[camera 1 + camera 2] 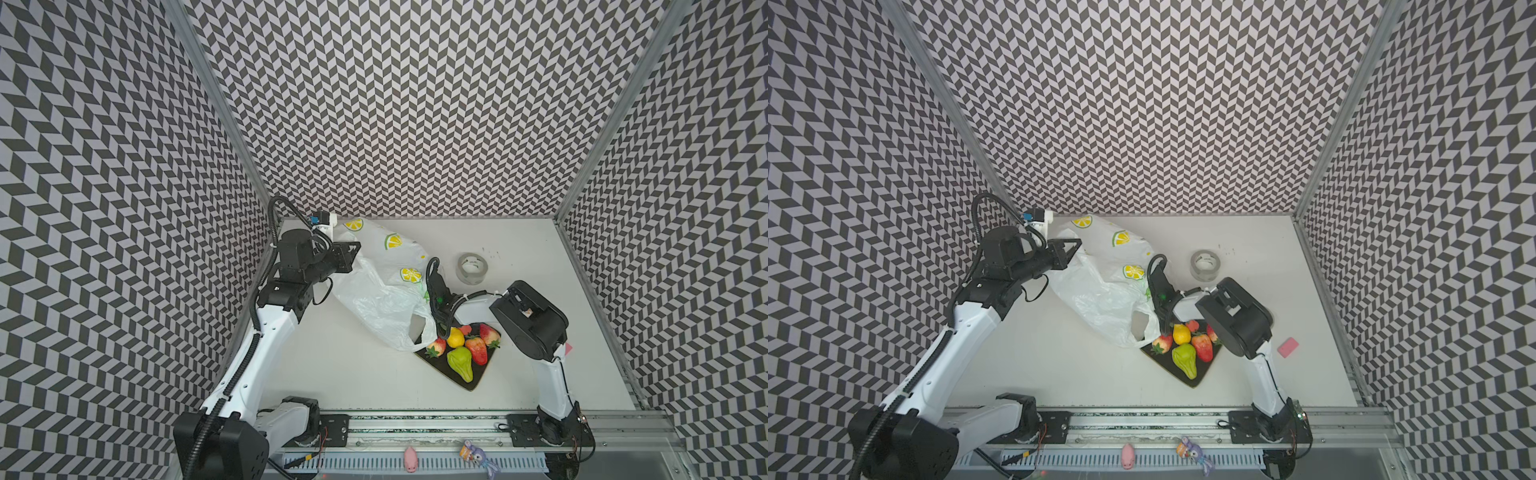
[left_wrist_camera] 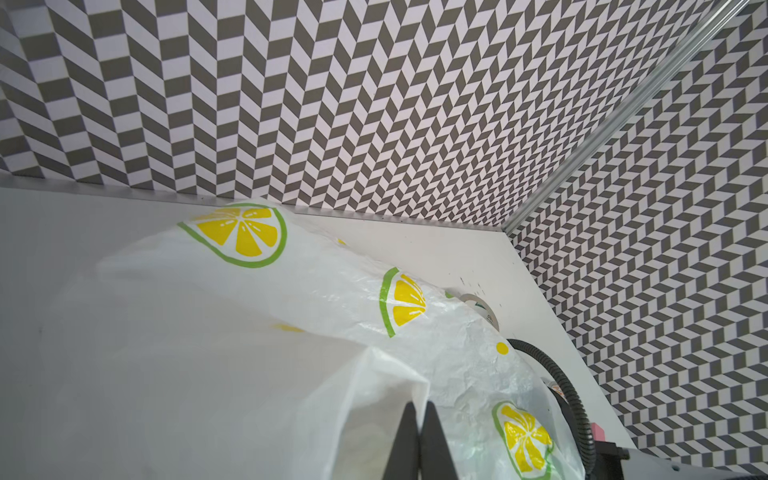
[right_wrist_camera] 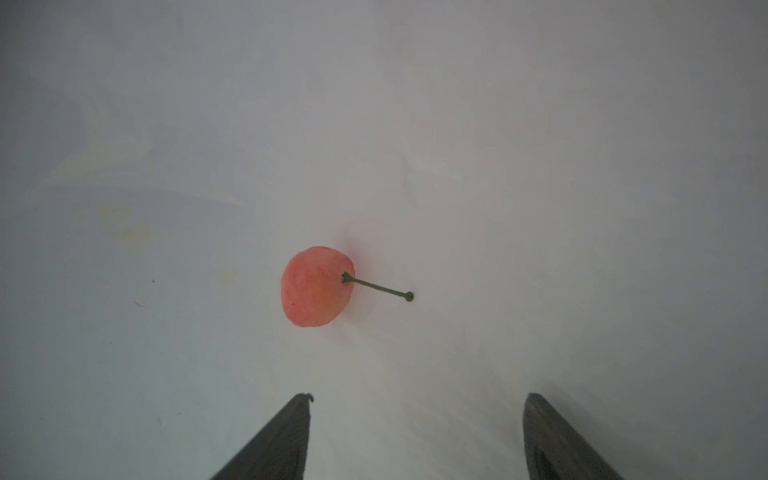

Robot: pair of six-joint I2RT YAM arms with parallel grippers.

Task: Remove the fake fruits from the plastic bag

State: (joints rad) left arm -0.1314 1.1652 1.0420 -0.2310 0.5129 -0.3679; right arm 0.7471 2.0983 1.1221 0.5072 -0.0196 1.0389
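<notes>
From where I stand, the left gripper (image 2: 419, 406) has its fingers clenched on a fold of the plastic bag (image 1: 374, 291), holding its far end up off the bench (image 1: 332, 374). The right gripper (image 3: 415, 399) reaches in through the bag's mouth, fingers spread and empty. One small pink-red fruit (image 3: 316, 286) lies inside, just ahead of them. Other fake fruits (image 1: 460, 363) sit outside on a dark tray (image 1: 478, 372) by the mouth. I'd ease forward until the round body, not the thin stem, sits between the fingers. Then I'd close gently, so it neither rolls away nor snags plastic.
</notes>
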